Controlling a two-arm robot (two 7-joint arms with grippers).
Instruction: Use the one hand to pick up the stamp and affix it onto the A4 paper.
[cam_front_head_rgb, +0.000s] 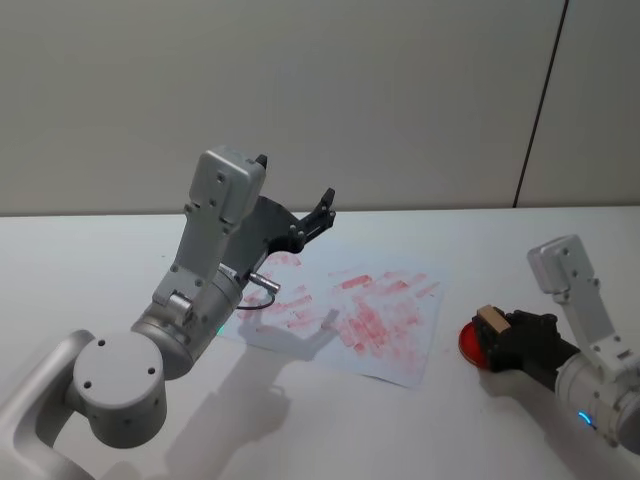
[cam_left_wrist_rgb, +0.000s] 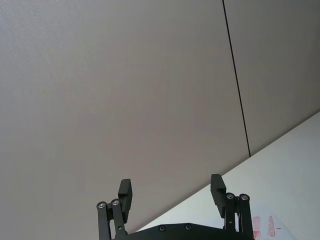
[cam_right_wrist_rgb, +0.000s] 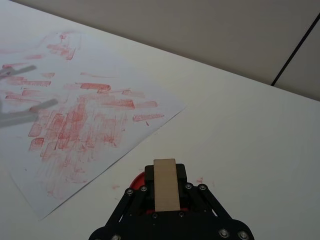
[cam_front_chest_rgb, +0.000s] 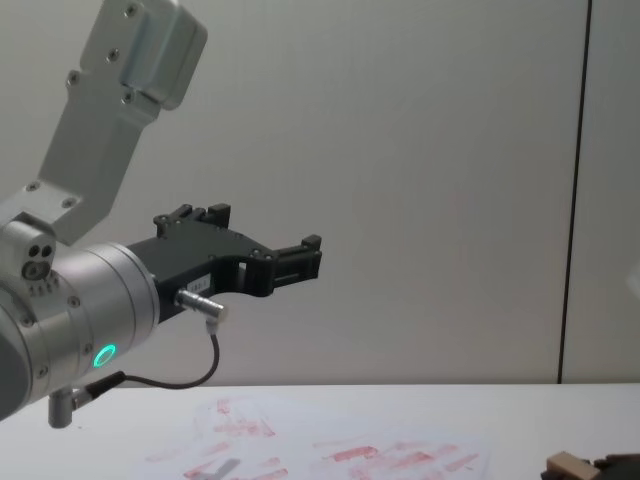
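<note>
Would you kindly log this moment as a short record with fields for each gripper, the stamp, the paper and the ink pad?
right gripper: shut on the stamp, above the red ink pad
stamp: upright between the fingers
A4 paper: flat on the table, covered in red marks, left of the pad
left gripper: open, raised above the paper, holding nothing

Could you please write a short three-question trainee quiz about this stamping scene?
1. True or false: the right gripper holds the light tan wooden stamp.
2. The stamp is above: A) the red-smudged white A4 paper, B) the round red ink pad, C) bare table.
3. Fill in: the left gripper, raised above the paper, has its fingers ____.

Key: 1 true; 2 B; 3 open.
</note>
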